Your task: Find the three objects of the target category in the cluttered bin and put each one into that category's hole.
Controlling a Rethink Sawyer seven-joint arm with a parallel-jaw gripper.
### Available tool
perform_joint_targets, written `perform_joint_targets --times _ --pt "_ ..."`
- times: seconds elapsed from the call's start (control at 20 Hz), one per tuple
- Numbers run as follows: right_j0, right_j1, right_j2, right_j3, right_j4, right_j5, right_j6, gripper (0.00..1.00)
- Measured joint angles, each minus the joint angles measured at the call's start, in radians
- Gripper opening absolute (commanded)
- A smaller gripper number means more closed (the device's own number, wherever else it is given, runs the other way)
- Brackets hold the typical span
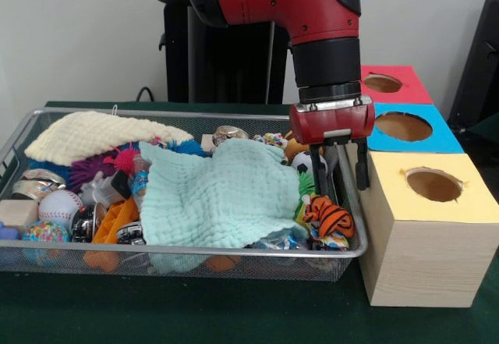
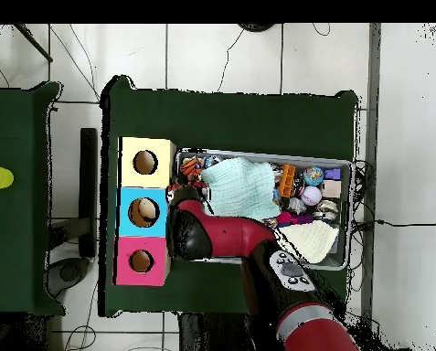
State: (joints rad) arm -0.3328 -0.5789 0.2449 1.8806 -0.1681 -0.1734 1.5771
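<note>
A: How is the arm point(image 1: 312, 8) standing?

B: It comes down nearly vertical in the front view, wrist straight, with the gripper point(image 1: 340, 168) pointing down over the bin's point(image 1: 47, 258) end nearest the boxes. From overhead the arm point(image 2: 221, 239) reaches across the bin's edge and its head covers the corner beside the blue box point(image 2: 144, 212).

A: And the pincer?

B: Spread apart and empty. One finger point(image 1: 316, 171) hangs inside the bin just above the toys, the other outside the wire rim, so the fingers straddle the bin's end wall.

A: What lies under it?

B: A tiger toy point(image 1: 327, 218) sits just below, by a small soccer ball point(image 1: 304, 162). A mint cloth point(image 1: 222, 196) covers the middle of the bin; a cream cloth point(image 1: 93, 135) lies at the far end, with a baseball point(image 1: 59, 205) and a purple spiky ball point(image 1: 87, 171) near it.

A: The holes?

B: Three boxes stand in a row beside the bin: yellow point(image 1: 433, 203), blue point(image 1: 405, 129), red point(image 1: 386, 84), each with a round hole on top. Which category is the target, I cannot tell.
</note>
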Motion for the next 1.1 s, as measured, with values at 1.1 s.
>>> perform_joint_targets --times 1.1 --pt "0.135 -0.028 -0.133 -0.061 0.0 0.06 0.0 1.0"
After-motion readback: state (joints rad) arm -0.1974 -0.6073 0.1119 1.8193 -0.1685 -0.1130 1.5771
